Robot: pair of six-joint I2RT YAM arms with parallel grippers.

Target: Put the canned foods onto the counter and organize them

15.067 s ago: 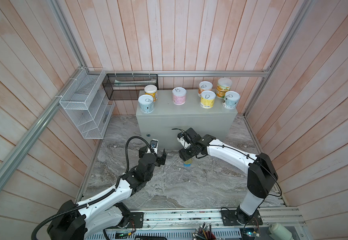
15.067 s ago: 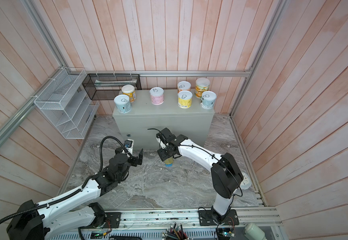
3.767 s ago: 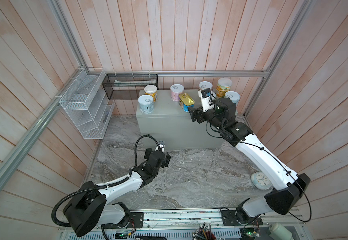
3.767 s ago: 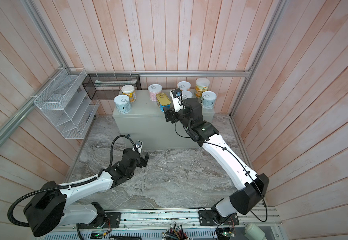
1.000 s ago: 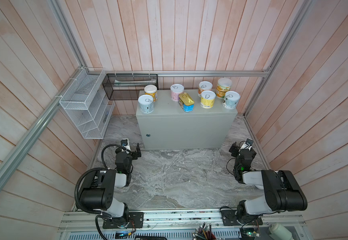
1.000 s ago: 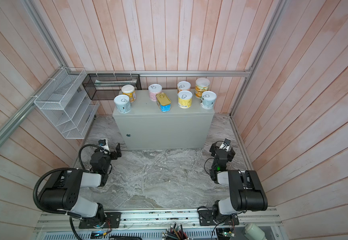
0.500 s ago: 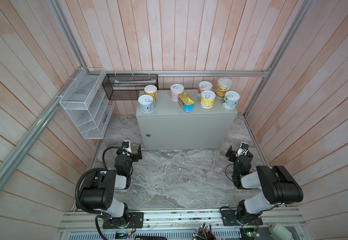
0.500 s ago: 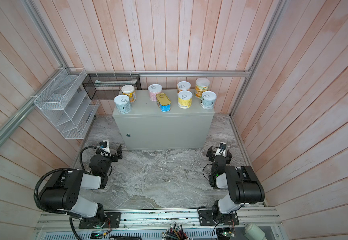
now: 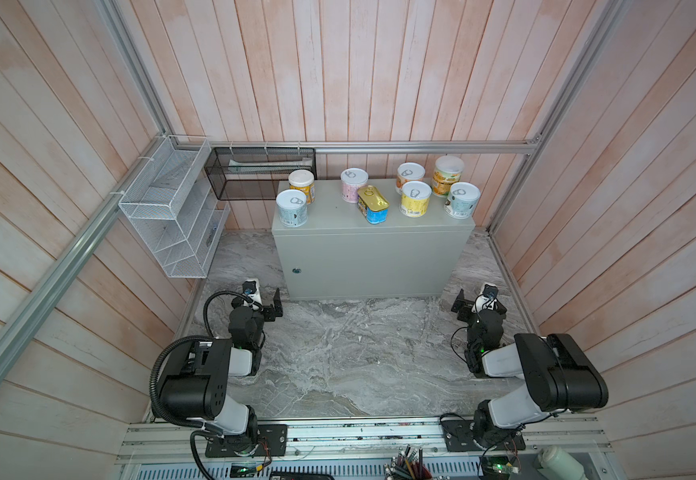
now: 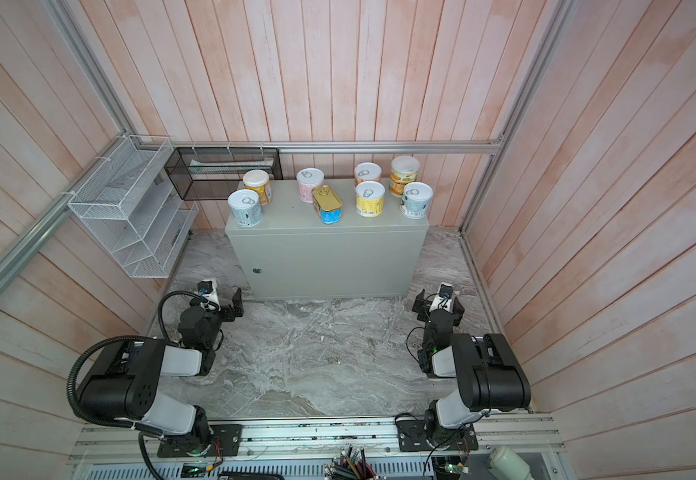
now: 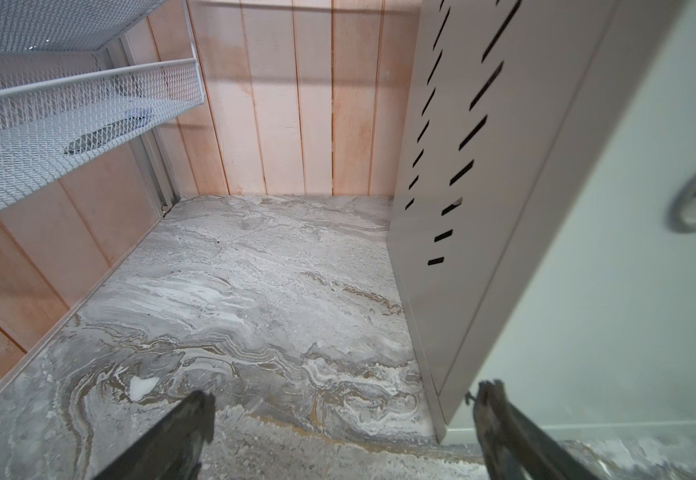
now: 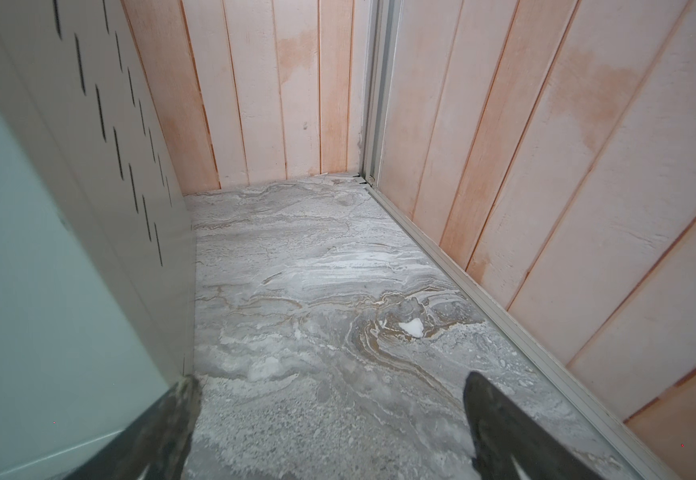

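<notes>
Both arms are back home now! The right gripper (image 9: 479, 305), up at the counter (image 9: 373, 249) beside the gold-topped tin (image 9: 373, 198) seconds ago, has folded down low. Its jaws are spread wide with only bare marble floor (image 12: 317, 291) between them. The left gripper (image 9: 264, 301) sits likewise, jaws wide and empty, the counter's front corner just beside one jaw. And the canned foods (image 9: 462, 200)? All eight stand on the counter top, well above and beyond both sets of jaws, the tin between the pink can (image 9: 354, 185) and the yellow can (image 9: 415, 199). Nothing is left on the floor, so this looks finished.
</notes>
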